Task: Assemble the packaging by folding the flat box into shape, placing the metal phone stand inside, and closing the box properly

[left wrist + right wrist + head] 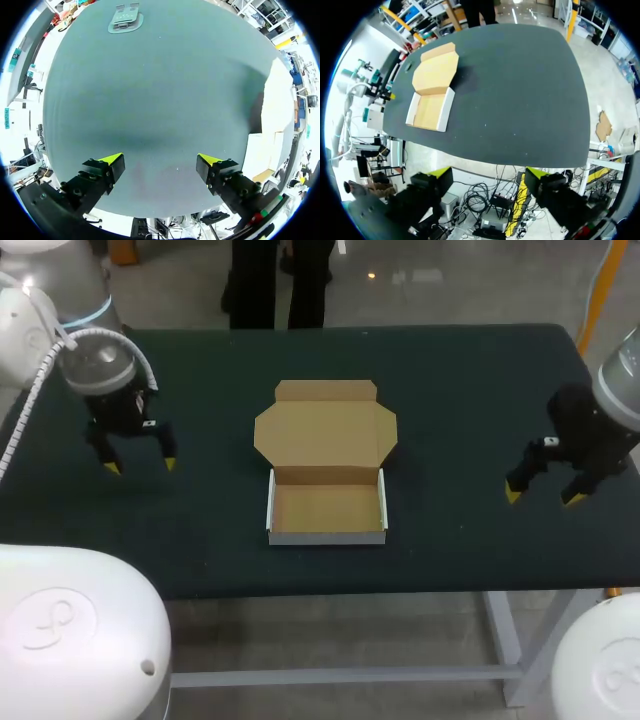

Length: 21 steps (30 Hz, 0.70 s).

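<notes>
The open box (326,462) lies long-ways from me to the far side of the tabletop (450,390), lid flat and pointing away, with the left claw (140,466) and right claw (543,498) both spread wide.

The head camera looks down from behind on the whole tabletop (450,390); the wrist cameras look in from its ends, sharing the box (326,480).

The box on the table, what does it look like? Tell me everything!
The box is cardboard, brown inside and white outside. Its low walls are folded up, and it holds nothing. Its lid lies open and flat on the far side, with flaps at its edges. It sits at the middle of the dark table; nothing else touches it.
</notes>
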### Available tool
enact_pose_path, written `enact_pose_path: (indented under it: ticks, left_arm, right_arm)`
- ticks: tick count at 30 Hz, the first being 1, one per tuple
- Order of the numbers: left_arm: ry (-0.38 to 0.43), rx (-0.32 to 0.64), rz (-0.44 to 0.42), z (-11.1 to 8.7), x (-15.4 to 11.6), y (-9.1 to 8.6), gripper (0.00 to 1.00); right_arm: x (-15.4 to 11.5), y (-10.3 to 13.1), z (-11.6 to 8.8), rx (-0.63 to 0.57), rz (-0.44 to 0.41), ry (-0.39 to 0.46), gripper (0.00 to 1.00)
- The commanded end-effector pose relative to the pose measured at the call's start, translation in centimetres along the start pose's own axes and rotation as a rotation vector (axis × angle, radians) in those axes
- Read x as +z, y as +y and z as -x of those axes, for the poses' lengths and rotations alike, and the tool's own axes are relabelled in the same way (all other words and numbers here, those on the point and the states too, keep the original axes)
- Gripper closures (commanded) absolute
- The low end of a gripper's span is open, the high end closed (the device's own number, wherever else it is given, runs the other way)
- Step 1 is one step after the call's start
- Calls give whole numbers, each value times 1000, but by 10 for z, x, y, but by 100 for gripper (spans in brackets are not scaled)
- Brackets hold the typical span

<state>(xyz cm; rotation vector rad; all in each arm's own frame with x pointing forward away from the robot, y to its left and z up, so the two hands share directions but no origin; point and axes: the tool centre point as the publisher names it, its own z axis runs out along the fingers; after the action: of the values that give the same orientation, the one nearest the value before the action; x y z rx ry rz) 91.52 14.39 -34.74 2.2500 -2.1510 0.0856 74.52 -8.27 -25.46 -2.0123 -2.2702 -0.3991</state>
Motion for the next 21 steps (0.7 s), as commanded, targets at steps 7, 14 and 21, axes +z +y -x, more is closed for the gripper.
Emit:
enact_pose_path:
  ticks: [7, 14, 21]
  left_arm:
    - [-26, -13, 5, 9, 16, -26, 0]
    - [-35, -18, 6, 19, 23, -48, 0]
    - [-30, -31, 11, 24, 30, -70, 0]
  right_arm:
    - [-3, 0, 0, 0, -5, -1, 0]
    - [-3, 0, 0, 0, -5, -1, 0]
    - [-3, 0, 0, 0, -5, -1, 0]
